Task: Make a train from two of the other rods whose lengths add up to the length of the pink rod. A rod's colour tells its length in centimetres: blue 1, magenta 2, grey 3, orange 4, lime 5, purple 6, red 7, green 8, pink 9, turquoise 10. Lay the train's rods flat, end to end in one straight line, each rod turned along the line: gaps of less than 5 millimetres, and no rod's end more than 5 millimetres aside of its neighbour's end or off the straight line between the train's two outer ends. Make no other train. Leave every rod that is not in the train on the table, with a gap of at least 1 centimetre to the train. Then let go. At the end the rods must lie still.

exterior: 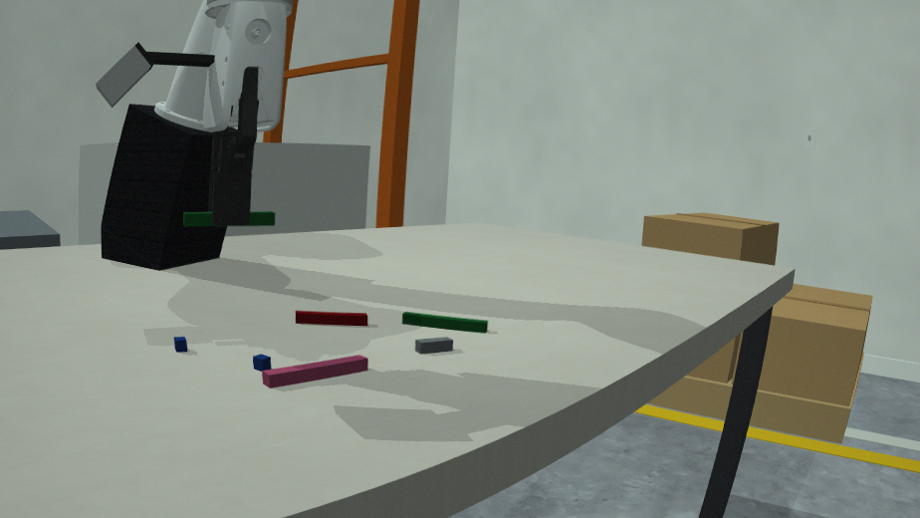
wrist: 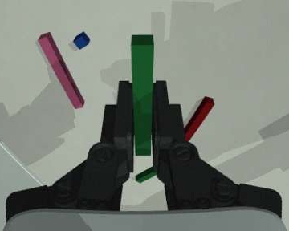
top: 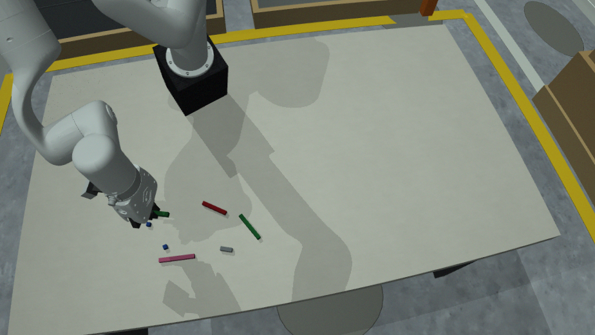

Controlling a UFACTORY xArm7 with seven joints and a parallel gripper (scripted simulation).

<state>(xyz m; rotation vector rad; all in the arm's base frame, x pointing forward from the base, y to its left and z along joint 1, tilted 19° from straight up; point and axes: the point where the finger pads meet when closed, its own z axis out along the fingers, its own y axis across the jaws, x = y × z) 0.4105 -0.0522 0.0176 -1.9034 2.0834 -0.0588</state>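
My gripper (top: 145, 218) (exterior: 232, 219) (wrist: 142, 100) is shut on a green rod (top: 163, 214) (exterior: 263, 218) (wrist: 142, 60) and holds it level, well above the table. A second green rod (top: 249, 226) (exterior: 444, 322) (wrist: 146, 176) lies on the table. A red rod (top: 214, 207) (exterior: 331, 318) (wrist: 199, 118) lies apart from it. A pink rod (top: 176, 258) (exterior: 315, 371) (wrist: 62, 72) lies nearer the front edge, with one blue cube (top: 165, 247) (exterior: 262, 362) (wrist: 82, 40) close to its left end. Another blue cube (top: 149, 224) (exterior: 180, 344) lies farther left; the wrist view does not show it.
A short grey rod (top: 225, 249) (exterior: 434, 345) lies between the pink rod and the second green rod, touching neither. The arm's black base block (top: 201, 89) (exterior: 142, 200) stands at the back of the table (top: 395, 138) (exterior: 576, 288). Arm shadows cross the table top.
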